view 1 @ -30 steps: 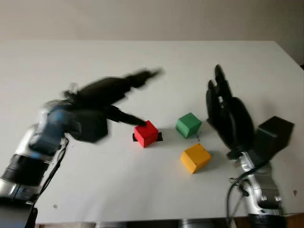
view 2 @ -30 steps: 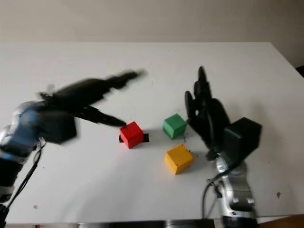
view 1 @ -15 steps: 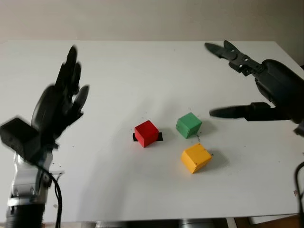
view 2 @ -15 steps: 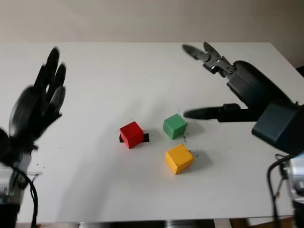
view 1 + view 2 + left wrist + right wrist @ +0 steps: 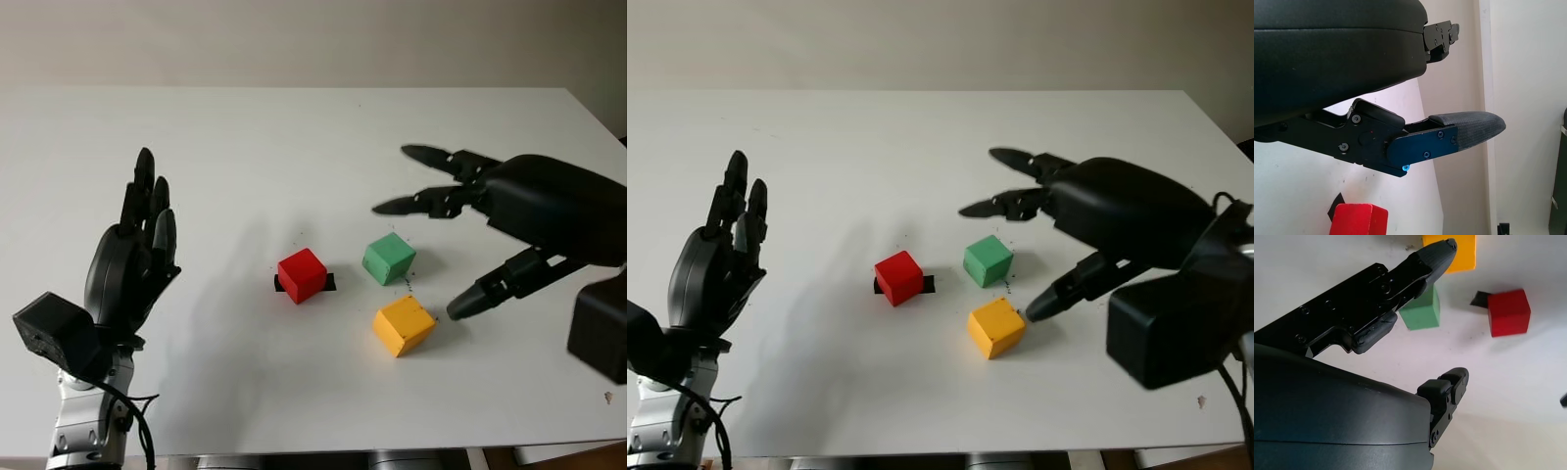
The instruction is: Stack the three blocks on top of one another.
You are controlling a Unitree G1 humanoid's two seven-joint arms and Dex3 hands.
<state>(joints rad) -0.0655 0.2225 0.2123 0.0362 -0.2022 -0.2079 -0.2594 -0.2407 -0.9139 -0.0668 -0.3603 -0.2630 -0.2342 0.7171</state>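
Small red cube point(image 5: 301, 275), green cube point(image 5: 389, 258) and yellow cube point(image 5: 403, 326) sit apart mid-table point(image 5: 294, 127); right hand point(image 5: 509, 211) hovers released over them; left hand point(image 5: 127, 264) released, well aside.

In the left wrist view the red block point(image 5: 1359, 219) is cut off by the bottom edge. In the right wrist view the yellow block point(image 5: 1462, 254) is cut by the top edge and partly hidden behind a fingertip point(image 5: 1436, 252); the same finger covers part of the green block point(image 5: 1422, 313). A black patch point(image 5: 329, 282) under the red block, lower centre of the left eye view, is mostly hidden.
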